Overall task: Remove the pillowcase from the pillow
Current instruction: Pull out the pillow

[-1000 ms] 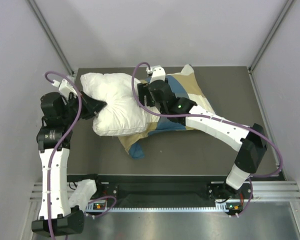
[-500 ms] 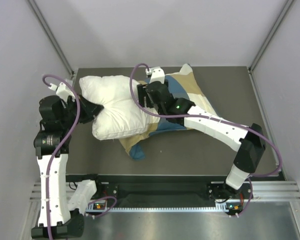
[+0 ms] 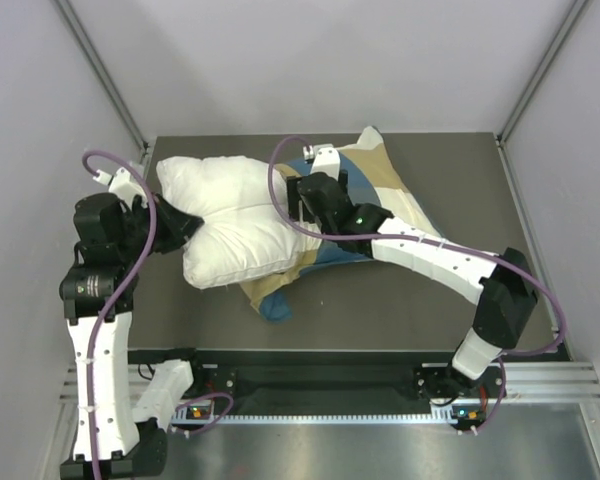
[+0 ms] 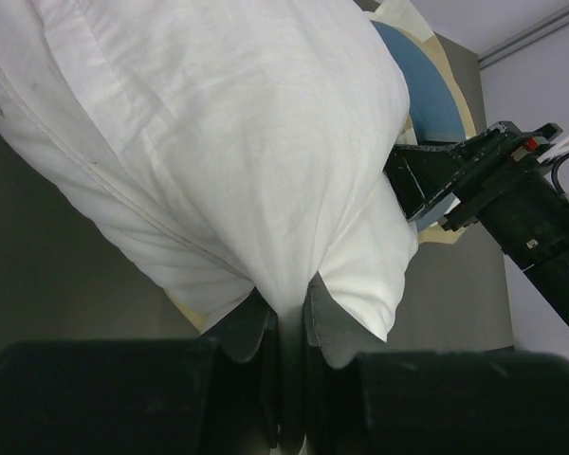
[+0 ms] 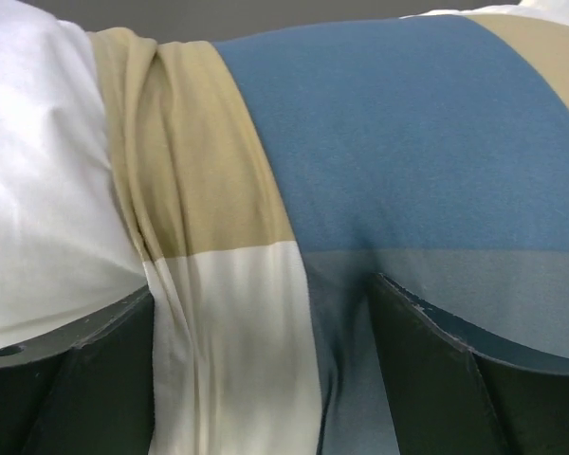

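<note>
The white pillow (image 3: 230,215) lies at the table's back left, its right part still inside the checked blue, tan and cream pillowcase (image 3: 385,185). My left gripper (image 3: 188,225) is shut on a fold of the pillow's left edge; in the left wrist view the pillow (image 4: 218,123) is pinched in the left gripper (image 4: 289,308). My right gripper (image 3: 298,200) stands open on the pillowcase at its mouth. In the right wrist view the right gripper (image 5: 266,370) has its jaws wide apart on the pillowcase (image 5: 408,142), with the pillow (image 5: 38,190) to the left.
The dark table (image 3: 420,290) is boxed in by grey walls on three sides. A metal rail (image 3: 330,385) with the arm bases runs along the near edge. A blue corner of the pillowcase (image 3: 275,303) trails toward the front.
My left gripper has drawn the pillow leftward, and more white shows outside the cover. The right gripper has shifted slightly right and stays on the pillowcase.
</note>
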